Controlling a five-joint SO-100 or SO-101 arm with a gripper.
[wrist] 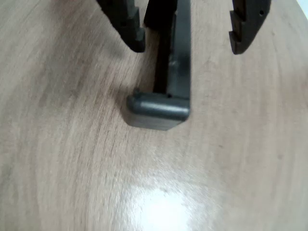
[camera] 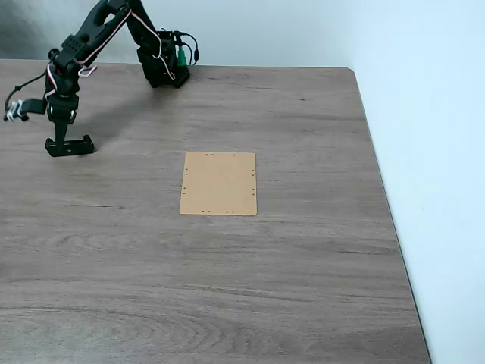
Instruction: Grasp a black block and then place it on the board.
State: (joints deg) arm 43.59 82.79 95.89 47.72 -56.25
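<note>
Tool (wrist: 187, 45) spread astride black block (wrist: 166, 96), board (camera: 218, 183) well apart

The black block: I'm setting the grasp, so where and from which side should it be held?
Grip the black block across its narrow middle bar, from above. In the wrist view the open tool already straddles that bar; the raised ends are wider and best avoided.

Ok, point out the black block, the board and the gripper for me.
black block (wrist: 177, 57): wrist view, on its long bar.
board (camera: 218, 183): fixed view, middle of its tan face.
gripper (wrist: 188, 45): wrist view, midway between the fingers, which stand apart.
</note>
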